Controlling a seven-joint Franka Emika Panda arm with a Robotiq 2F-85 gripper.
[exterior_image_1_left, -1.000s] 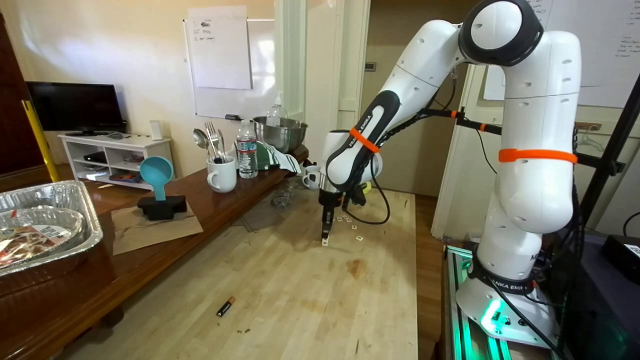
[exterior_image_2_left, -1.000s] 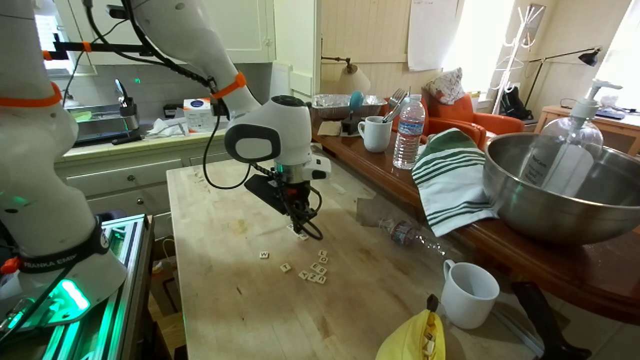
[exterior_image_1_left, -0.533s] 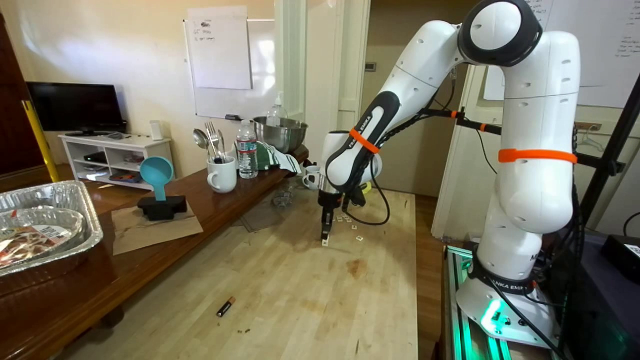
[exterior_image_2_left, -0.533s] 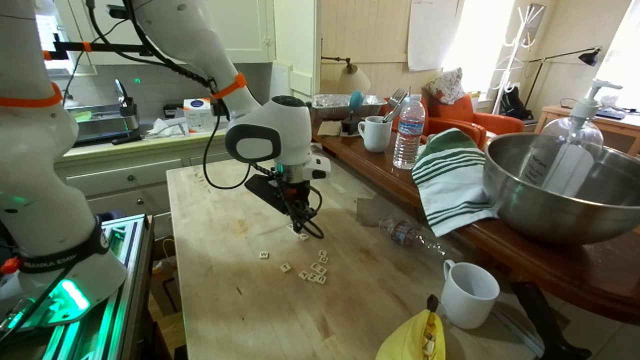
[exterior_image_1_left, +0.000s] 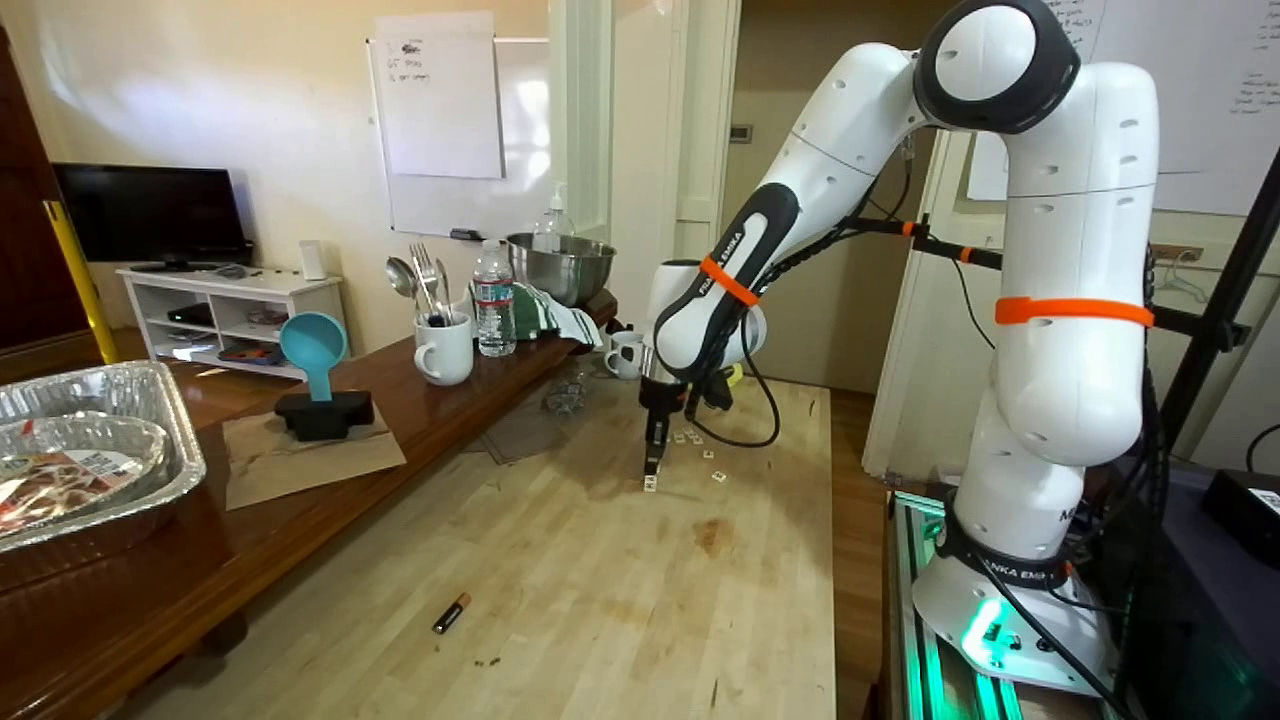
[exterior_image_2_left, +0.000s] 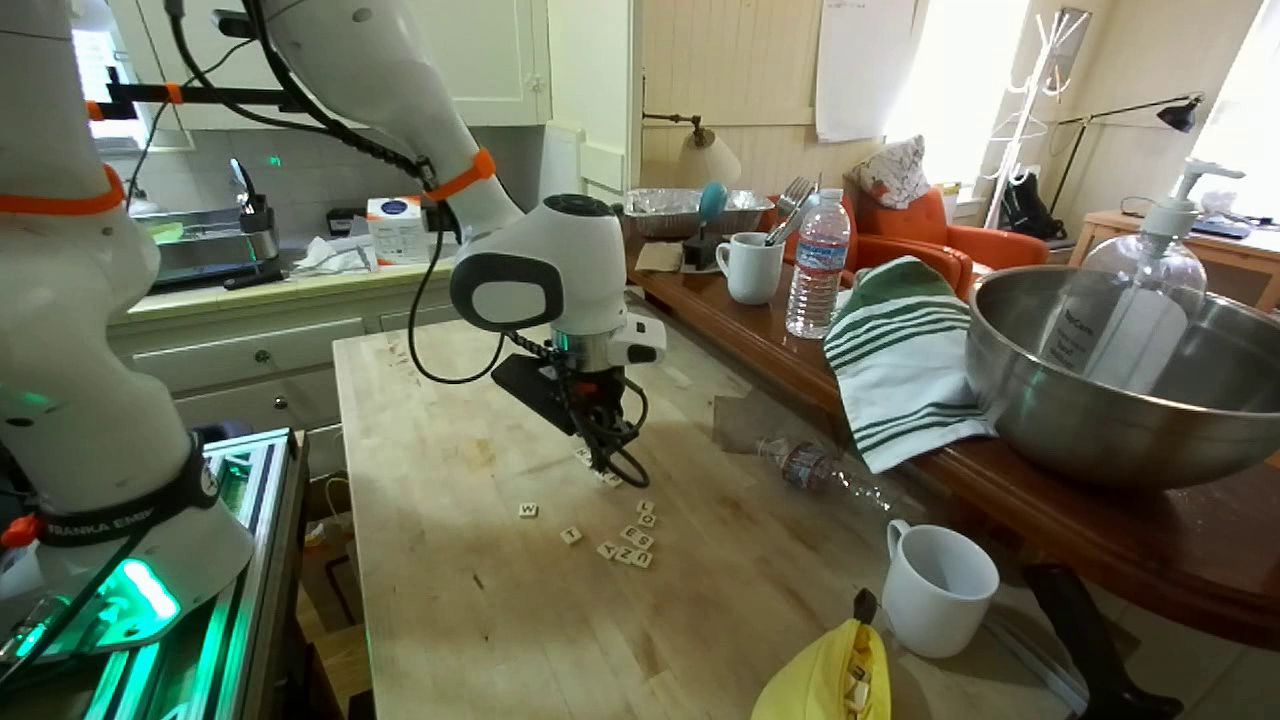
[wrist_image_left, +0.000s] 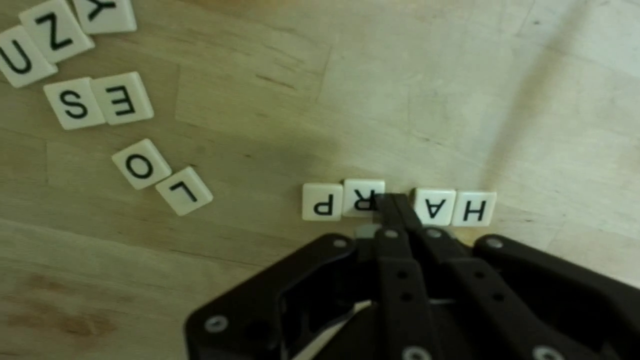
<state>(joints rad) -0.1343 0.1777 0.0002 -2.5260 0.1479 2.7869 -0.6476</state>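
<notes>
I can make out 13 small square off-white letter tiles (wrist_image_left: 322, 202): four right by the black two-finger gripper (wrist_image_left: 393, 196), two per side in the wrist view, seven more off to its left there, plus a W tile (exterior_image_2_left: 528, 510) and one other tile (exterior_image_2_left: 571, 535) left of it in an exterior view. Also two white ceramic mugs (exterior_image_2_left: 935, 610), two clear plastic water bottles (exterior_image_2_left: 820, 262), one yellow pouch (exterior_image_2_left: 822, 678) and one round steel bowl (exterior_image_2_left: 1090, 425), all to its right there, and one black-and-copper battery (exterior_image_1_left: 452, 613) well left of it in an exterior view.
</notes>
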